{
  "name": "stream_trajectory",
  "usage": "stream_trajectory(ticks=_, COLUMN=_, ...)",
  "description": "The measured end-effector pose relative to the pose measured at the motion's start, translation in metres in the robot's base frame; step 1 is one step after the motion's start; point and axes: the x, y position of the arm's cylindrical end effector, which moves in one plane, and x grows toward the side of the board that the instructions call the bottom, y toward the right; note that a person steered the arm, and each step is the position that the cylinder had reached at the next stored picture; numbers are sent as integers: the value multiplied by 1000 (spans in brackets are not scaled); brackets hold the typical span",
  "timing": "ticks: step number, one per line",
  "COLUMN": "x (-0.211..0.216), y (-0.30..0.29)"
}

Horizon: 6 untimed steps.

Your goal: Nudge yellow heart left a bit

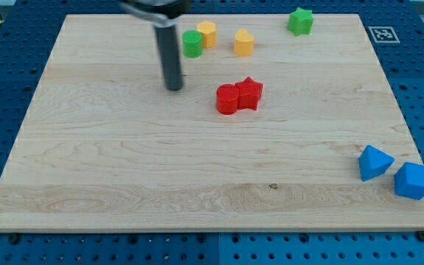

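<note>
The yellow heart [244, 43] lies near the board's top edge, right of centre-left. My tip [174, 88] rests on the board, well to the left of and below the heart, apart from every block. A green round block [191, 44] and a yellow hexagon-like block [207, 34] touch each other just to the heart's left, above and right of my tip.
A red round block [227, 99] and a red star [249, 93] sit together right of my tip. A green star [299, 21] lies at the top right. Two blue blocks [375, 163] [413, 181] sit at the lower right, near the wooden board's edge [418, 213].
</note>
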Motion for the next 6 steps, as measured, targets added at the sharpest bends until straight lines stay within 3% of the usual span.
stream_trajectory(ticks=2, x=-28, y=126)
stream_trajectory(ticks=3, x=-62, y=160)
stream_trajectory(ticks=4, x=-100, y=139)
stream_trajectory(ticks=6, x=-114, y=83)
